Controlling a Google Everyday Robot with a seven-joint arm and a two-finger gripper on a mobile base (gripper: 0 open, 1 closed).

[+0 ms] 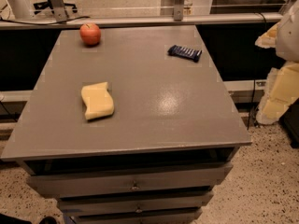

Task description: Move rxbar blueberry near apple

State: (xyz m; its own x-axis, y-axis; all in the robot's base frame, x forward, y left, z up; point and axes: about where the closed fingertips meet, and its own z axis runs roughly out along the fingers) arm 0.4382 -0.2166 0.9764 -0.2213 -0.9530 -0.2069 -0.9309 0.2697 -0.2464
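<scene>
The rxbar blueberry [184, 52], a small flat bar in a dark navy wrapper, lies on the grey tabletop [149, 92] near its far right edge. The apple [90, 33], round and red-orange, stands at the far left corner, well apart from the bar. My gripper [275, 94] shows with the arm as a pale white and yellow shape at the right edge of the view, off the table's right side and lower than the bar. It holds nothing that I can see.
A wavy yellow sponge [97, 101] lies on the left middle of the tabletop. The table is a drawer cabinet with drawers [134, 183] at the front. A rail [140, 21] runs behind the far edge. Speckled floor lies to the right.
</scene>
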